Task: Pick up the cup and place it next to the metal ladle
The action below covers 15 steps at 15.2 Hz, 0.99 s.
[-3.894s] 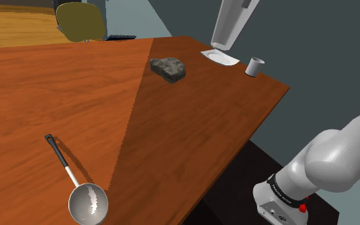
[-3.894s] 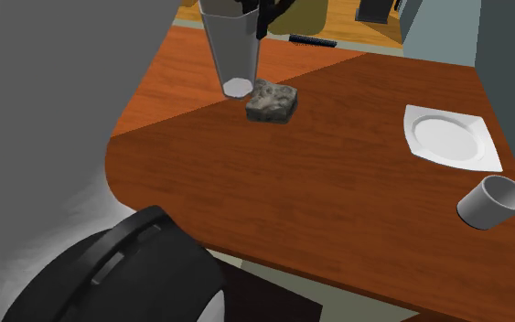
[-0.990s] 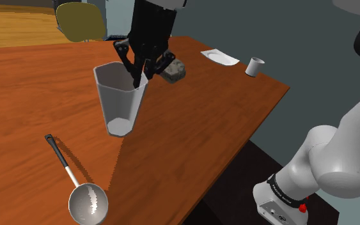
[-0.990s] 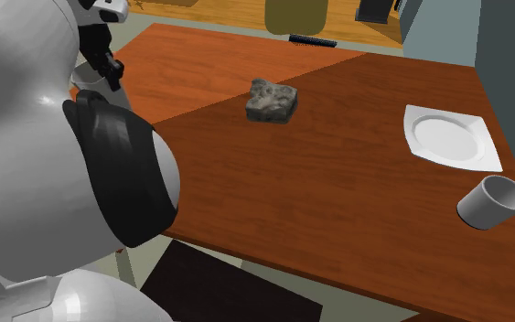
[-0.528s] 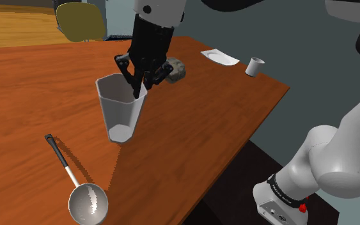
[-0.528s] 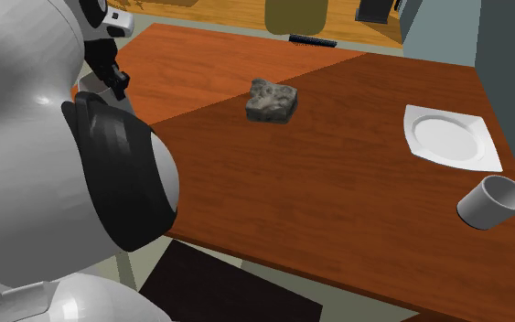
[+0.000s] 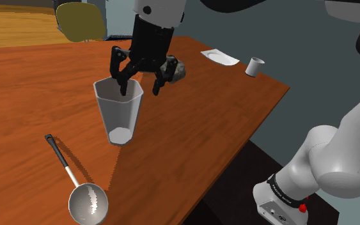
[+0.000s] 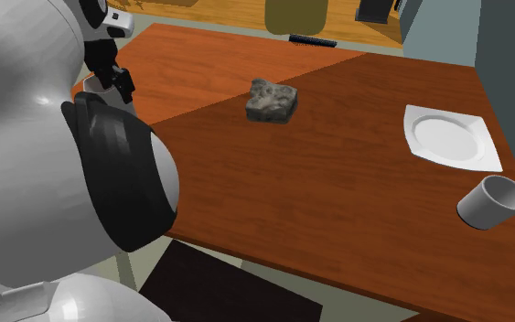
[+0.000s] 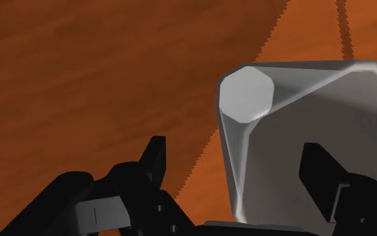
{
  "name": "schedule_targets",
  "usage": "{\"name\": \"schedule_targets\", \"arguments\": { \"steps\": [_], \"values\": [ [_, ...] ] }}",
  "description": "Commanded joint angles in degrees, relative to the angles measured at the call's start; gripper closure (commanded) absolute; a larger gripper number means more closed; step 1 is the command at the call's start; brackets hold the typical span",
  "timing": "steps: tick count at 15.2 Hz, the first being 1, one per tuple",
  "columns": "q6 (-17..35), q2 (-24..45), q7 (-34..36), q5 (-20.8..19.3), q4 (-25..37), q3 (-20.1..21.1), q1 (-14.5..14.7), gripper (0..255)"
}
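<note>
Status: pick-up and carry look done; cup (image 7: pixel 119 115) stands on its own base on the surface (image 7: pixel 191 140), so by my reckoning the placing is all but complete.
Remaining: lifting my pincer (image 7: pixel 138 86) clear of the rim without knocking the cup over; nothing else seems outstanding.
Pincer: fingers apart, clasping nothing; they straddle the cup's wall at the rim, one fingertip inside the mouth and the other outside it.
Cup, position: upright, near the ladle (image 7: pixel 86 201), beside its handle, and apart from it.
Cup, appearance: tall faceted tumbler, pale grey and translucent, wide at the mouth and tapering to a smaller many-sided base; empty. In the wrist view the ladle's handle shows dimly through its wall.
Ladle: metal bowl, dark handle, lying flat.
Other items: grey rock-like lump (image 8: pixel 272 101), white plate (image 8: pixel 447 137) and small grey mug (image 8: pixel 493 201), all well apart from the cup.
</note>
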Motion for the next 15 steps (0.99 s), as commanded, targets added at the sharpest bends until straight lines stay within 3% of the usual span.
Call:
{"name": "schedule_targets", "arguments": {
  "steps": [1, 3, 7, 15],
  "values": [
    [0.0, 0.0, 0.0, 0.0, 0.0, 0.0, 0.0, 0],
    [0.0, 0.0, 0.0, 0.0, 0.0, 0.0, 0.0, 0],
    [-7.3, 0.0, 0.1, 0.0, 7.2, -0.2, -0.2, 0],
    [-7.3, 0.0, 0.1, 0.0, 7.2, -0.2, -0.2, 0]
  ]
}}
